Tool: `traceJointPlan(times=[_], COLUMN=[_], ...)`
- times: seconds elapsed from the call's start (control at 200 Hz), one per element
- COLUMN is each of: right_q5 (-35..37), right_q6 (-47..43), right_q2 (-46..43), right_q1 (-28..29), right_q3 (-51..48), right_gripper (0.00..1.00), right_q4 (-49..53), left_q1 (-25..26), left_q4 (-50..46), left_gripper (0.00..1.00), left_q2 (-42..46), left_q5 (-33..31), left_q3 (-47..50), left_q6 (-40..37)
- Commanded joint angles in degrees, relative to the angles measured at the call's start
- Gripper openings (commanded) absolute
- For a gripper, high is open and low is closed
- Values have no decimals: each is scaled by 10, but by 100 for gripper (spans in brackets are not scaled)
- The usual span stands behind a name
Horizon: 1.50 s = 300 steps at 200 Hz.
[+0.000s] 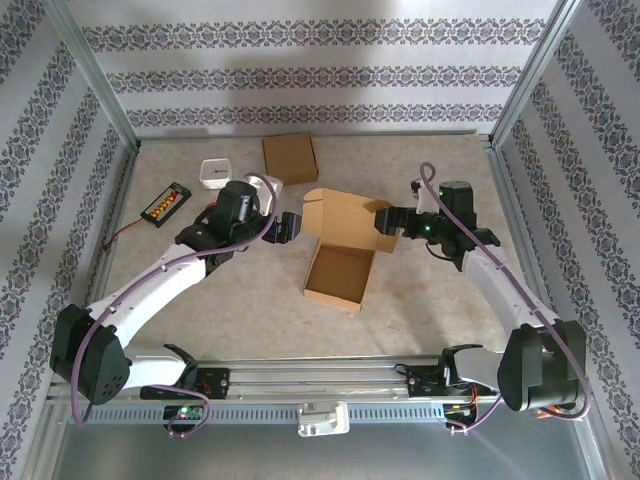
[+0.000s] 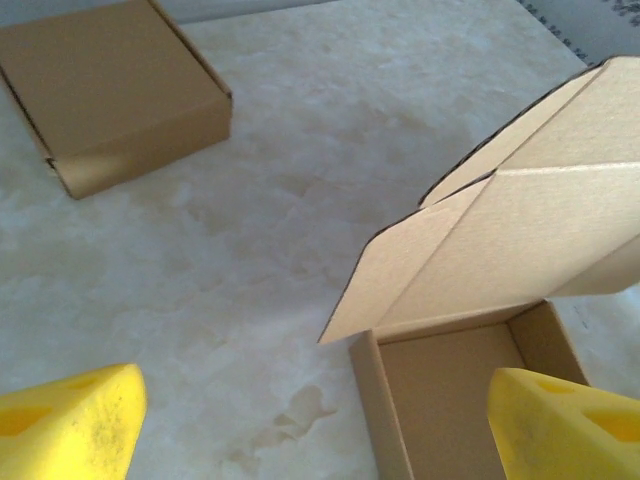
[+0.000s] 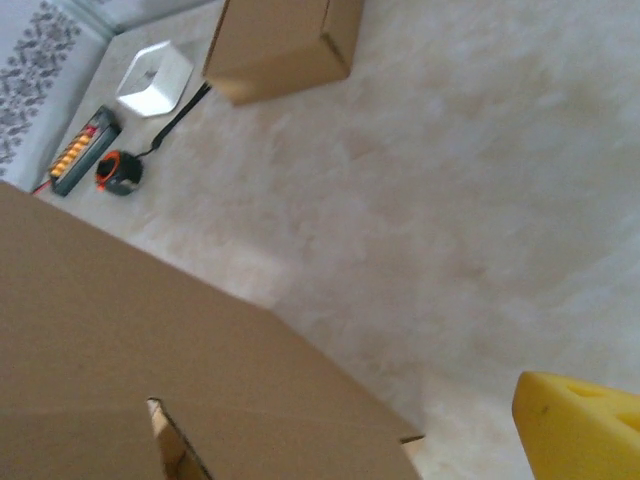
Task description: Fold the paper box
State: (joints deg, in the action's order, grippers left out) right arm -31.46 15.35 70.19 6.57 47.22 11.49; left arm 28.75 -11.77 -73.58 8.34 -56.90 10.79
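Two grippers are mine, and both stand open. My left gripper (image 1: 290,228) hovers just left of the paper box (image 1: 340,275). In the left wrist view its yellow fingers (image 2: 65,425) are spread wide, one at each lower corner, with bare table between them and nothing held. The right-hand one of the pair sits in front of the box's open tray (image 2: 450,380).

My right gripper (image 1: 388,222) is at the right side flap of the raised lid (image 1: 345,212). From the right wrist I see one yellow finger (image 3: 585,425) at the lower right corner, with a strip of table between it and the cardboard. The other finger is hidden behind the lid, which covers the lower left of that view. With the finger that far out and clear of the cardboard, I read these jaws as apart and clamping nothing.

The paper box lies in the middle of the table (image 1: 420,320), between my two arms. Its tray is flat on the surface and its lid is tilted up on the far side, flaps unfolded.

Farther out, a closed brown box (image 1: 290,155) rests near the back edge. A white square object (image 1: 216,173) sits just to its left. Left of that lies a black strip with orange buttons (image 1: 166,203), trailing a red wire.
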Motion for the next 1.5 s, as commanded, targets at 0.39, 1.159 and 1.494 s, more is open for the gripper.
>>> traceJointPlan(times=[0.39,1.159,1.494], right_q5=[105,49,0], right_q6=[-150,-496,-397], right_q2=[-8,229,218], right_q1=[100,150,132], right_q3=[-42,193,209], right_gripper=[50,4,51], right_q4=[-44,-28,-54], left_q1=[-5,-5,-61], left_q4=[15,38,-16], left_gripper=[91,93,90], left_q2=[9,83,68], left_q5=[33,29,25], left_q3=[7,74,35], left_q6=[17,64,65])
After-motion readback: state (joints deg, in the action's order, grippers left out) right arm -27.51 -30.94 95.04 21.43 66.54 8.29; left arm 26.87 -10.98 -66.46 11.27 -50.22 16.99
